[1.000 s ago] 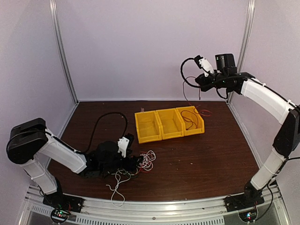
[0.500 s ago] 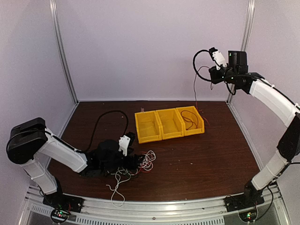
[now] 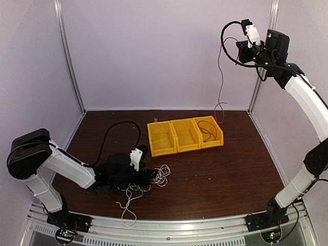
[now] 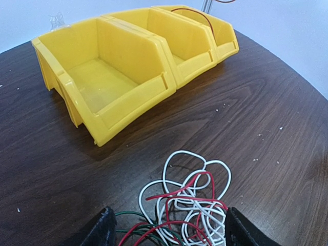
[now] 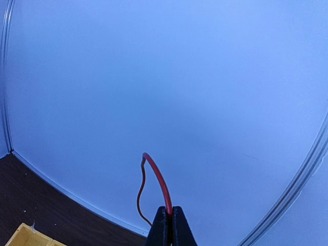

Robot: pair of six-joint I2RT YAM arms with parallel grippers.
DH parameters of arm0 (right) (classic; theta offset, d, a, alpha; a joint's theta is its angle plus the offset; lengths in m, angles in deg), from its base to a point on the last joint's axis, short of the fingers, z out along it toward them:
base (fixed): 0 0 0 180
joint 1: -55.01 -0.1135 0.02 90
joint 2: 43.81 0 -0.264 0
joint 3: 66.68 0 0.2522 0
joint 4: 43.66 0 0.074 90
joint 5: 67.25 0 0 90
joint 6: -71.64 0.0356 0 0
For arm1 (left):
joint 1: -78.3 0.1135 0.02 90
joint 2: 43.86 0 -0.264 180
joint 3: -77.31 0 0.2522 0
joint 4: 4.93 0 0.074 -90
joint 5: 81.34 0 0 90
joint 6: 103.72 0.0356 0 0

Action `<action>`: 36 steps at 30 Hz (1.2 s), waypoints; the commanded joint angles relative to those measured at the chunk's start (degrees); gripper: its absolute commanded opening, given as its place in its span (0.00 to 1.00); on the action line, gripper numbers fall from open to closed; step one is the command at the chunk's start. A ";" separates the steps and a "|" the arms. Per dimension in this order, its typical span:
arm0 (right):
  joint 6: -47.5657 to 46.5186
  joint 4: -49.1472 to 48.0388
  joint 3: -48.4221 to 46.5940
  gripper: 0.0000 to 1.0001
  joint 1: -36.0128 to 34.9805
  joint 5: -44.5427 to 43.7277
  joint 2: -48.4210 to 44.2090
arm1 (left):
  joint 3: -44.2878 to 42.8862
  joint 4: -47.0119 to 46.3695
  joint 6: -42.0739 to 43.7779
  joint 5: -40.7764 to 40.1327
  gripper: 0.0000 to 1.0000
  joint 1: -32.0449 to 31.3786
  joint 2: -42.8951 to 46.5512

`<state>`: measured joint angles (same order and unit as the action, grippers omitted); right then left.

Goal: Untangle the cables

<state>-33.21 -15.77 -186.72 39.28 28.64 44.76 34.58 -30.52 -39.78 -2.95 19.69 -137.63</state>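
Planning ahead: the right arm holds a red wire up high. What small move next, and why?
Probably lower the right gripper over the rightmost yellow bin. It is shut on the red cable, which hangs free, its tail near that bin, apart from the tangle at the open left gripper.

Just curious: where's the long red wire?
Top view, far right: the red wire hangs from the raised right end effector, ending near the rightmost yellow bin.

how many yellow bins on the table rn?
3, in a row side by side at mid-table. The left bin and middle bin look empty. The right bin has a thin cable in it. None appear hidden.
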 commanded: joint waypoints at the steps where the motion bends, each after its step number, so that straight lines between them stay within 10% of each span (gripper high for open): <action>1: 1.62 2.22 -2.98 0.00 -0.18 2.98 -1.73 | -1.69 -2.22 0.64 0.01 0.74 -0.35 -0.51; 36: 6.93 -7.06 30.36 0.00 -0.09 16.26 8.42 | 0.32 -3.61 -0.70 -0.33 0.74 -0.40 -0.88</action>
<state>-28.44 -20.73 -156.87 39.28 41.21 52.19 34.16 -30.89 -39.87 -2.95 19.67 -138.07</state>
